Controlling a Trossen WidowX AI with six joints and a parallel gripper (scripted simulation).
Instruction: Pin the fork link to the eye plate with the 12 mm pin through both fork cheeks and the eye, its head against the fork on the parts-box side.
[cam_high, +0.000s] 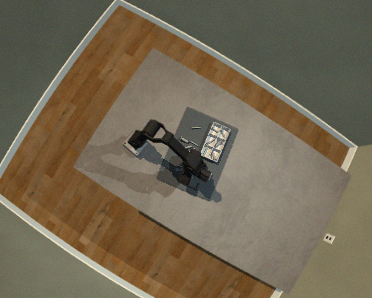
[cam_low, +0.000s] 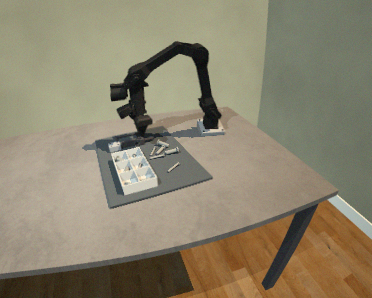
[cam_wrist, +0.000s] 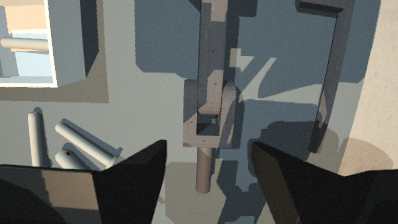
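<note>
Top view: black six-joint arm (cam_high: 167, 141) is reaching from its pale base plate (cam_high: 128, 147) over a dark grey rectangular mat (cam_high: 228, 131) lying on the grey surface (cam_high: 280, 190). A white compartmented parts box (cam_high: 216, 142) is sitting on the mat's far side from the base; small grey metal pins (cam_high: 195, 128) are lying loose between box and arm. The hand is hidden under the arm here.

Exterior view: the hand (cam_low: 142, 127) is pointing straight down, hovering just above the mat's rear edge, beside a small pale block (cam_low: 114, 146). The parts box (cam_low: 134, 170) is standing near the hand, toward the viewer; loose pins (cam_low: 166, 149) are lying just beside it.

Wrist view: the two dark fingers are standing partly open, gripping nothing. Between them, and farther from the camera, a tan fork link (cam_wrist: 191, 122) with two cheeks is lying on the mat, a flat tan eye plate (cam_wrist: 212, 60) entering its slot from above and a round stem (cam_wrist: 203, 170) projecting toward the hand. Loose grey pins (cam_wrist: 82, 142) are lying well left of the fork, below the box corner (cam_wrist: 67, 45). A dark L-shaped bar (cam_wrist: 335, 55) is lying at right.
</note>
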